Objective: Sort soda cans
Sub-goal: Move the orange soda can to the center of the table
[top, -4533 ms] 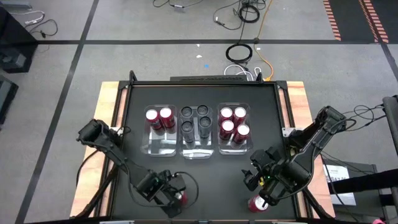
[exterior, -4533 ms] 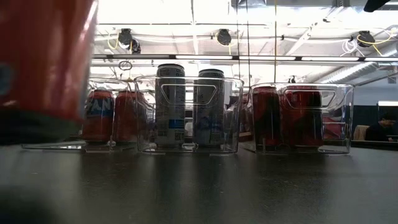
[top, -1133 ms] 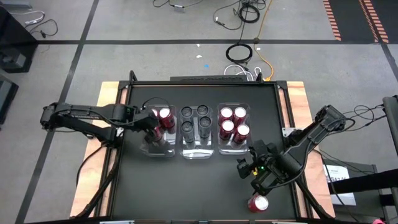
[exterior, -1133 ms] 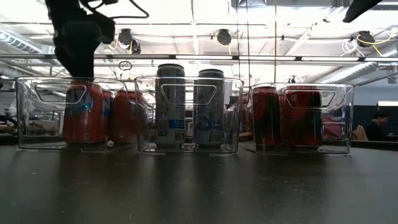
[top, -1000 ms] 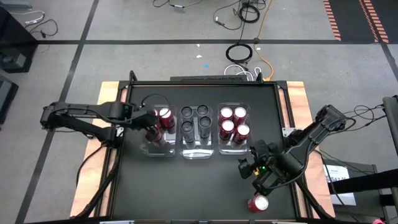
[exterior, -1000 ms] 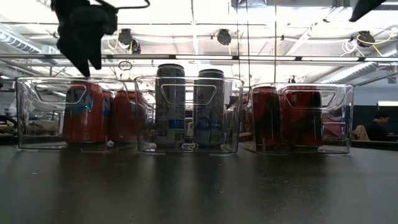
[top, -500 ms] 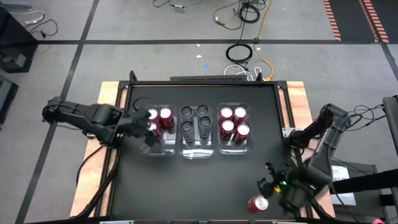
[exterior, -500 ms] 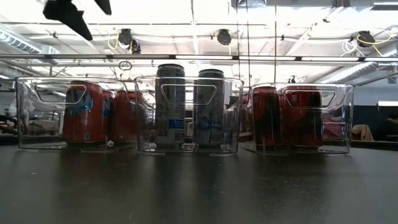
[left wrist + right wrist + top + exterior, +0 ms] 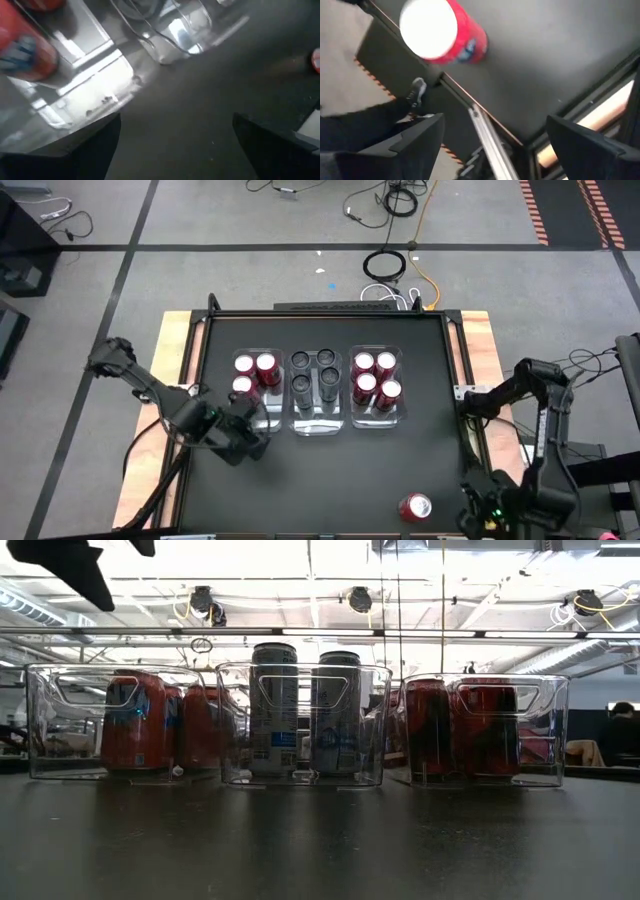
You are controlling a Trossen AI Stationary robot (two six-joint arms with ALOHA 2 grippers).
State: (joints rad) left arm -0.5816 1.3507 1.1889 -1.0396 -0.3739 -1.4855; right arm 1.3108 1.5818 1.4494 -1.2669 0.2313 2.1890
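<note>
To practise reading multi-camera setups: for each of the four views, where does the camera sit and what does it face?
High: overhead, straight down on table, both arms.
Low: tabletop height, facing three bins; left gripper overhead.
Left wrist: past its own fingers, left bin's corner.
Right wrist: past its fingers, lone red can.
Shared: high view also shows that can.

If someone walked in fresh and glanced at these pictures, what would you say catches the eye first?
Three clear rectangular plastic bins sit in a row mid-table: red soda cans with silvery tops fill the outer two, dark grey cans the middle one. One lone red can stands upright near the table's front edge, right of centre. The open left gripper hovers just in front of the left bin; the open right gripper hangs beside the lone can.
</note>
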